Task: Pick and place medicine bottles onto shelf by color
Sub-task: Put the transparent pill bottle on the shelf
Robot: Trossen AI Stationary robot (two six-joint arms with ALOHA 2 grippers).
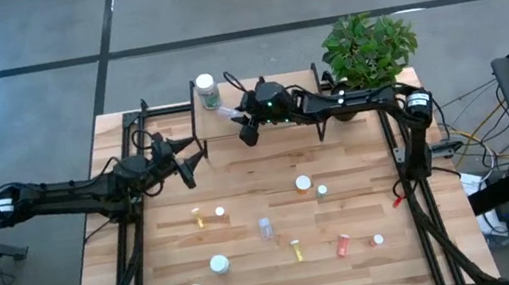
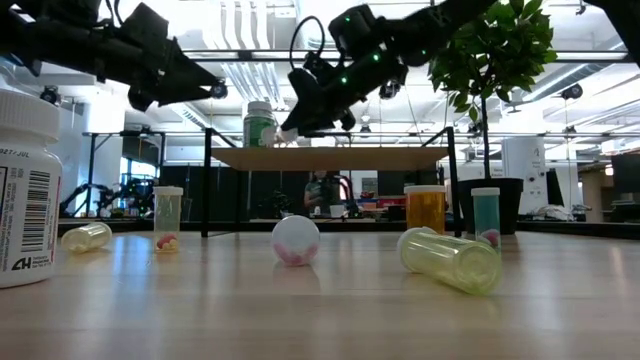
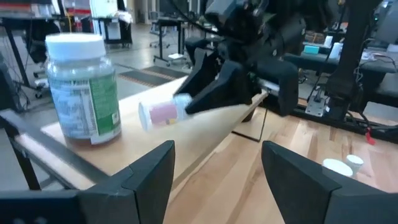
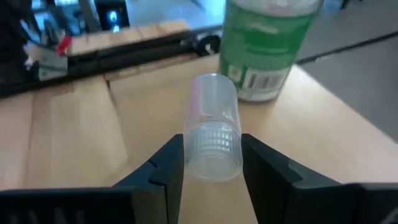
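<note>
The shelf (image 2: 400,158) stands at the table's far side, and a green-labelled, white-capped bottle (image 1: 206,91) stands upright on its left end. My right gripper (image 1: 247,125) is over the shelf board (image 4: 311,130), shut on a small clear vial (image 4: 211,118) that points at the green bottle (image 4: 267,37). My left gripper (image 1: 188,168) hangs open and empty over the table, just near of the shelf's left end, facing the vial (image 3: 163,113). Several more bottles lie or stand on the tabletop, among them a yellow one (image 1: 197,215) and an orange one (image 1: 342,244). My right gripper pinches the vial's ribbed end (image 4: 211,149) between its two fingers, one on each side. The fingers reach slanting down from the table's right side and lie along the vial. The vial slants down just above the shelf board, its free end (image 3: 144,116) toward the green bottle; whether it touches the board, I cannot tell.
A potted plant (image 1: 368,45) stands at the shelf's right end. Loose bottles dot the middle and near part of the table, among them a white-capped one (image 1: 219,264) and a clear one (image 1: 265,227). A big white bottle (image 2: 25,190) stands close to the low camera.
</note>
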